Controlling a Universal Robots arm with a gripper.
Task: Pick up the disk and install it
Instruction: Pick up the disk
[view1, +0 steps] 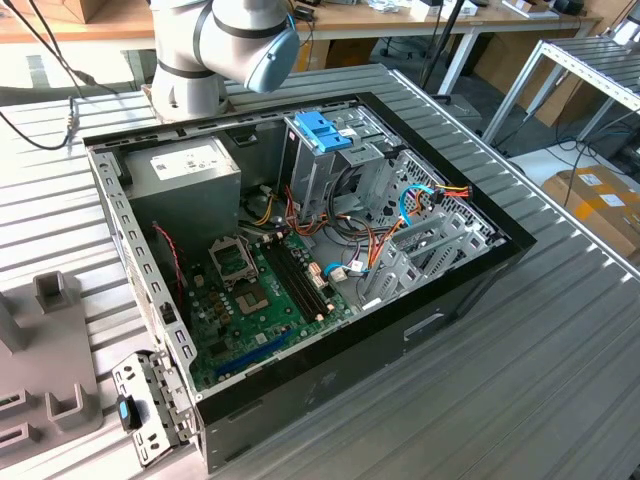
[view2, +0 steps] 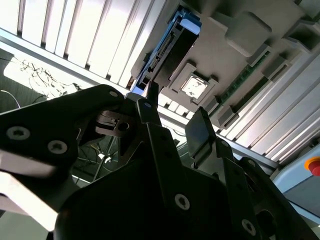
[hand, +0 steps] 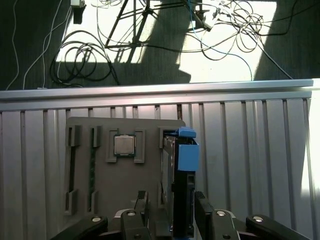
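The disk (hand: 183, 165) stands on edge in a slot of a grey holder (hand: 125, 182), its blue side rail facing the camera in the first wrist view. In the second wrist view the disk (view2: 167, 42) appears beyond the fingertips (view2: 149, 97). My gripper (hand: 171, 201) hangs over the disk, lined up with it, one dark finger on each side of its edge and a gap between fingers and disk. The gripper (view2: 175, 107) is open and holds nothing.
The holder also carries a processor chip (hand: 124, 145) and a memory stick (hand: 92, 167) and lies on a ribbed metal table (hand: 250, 150). In the exterior view the open computer case (view1: 470, 285) holds a drive cage with a blue handle (view1: 322, 130) and a power-supply box (view1: 190, 175).
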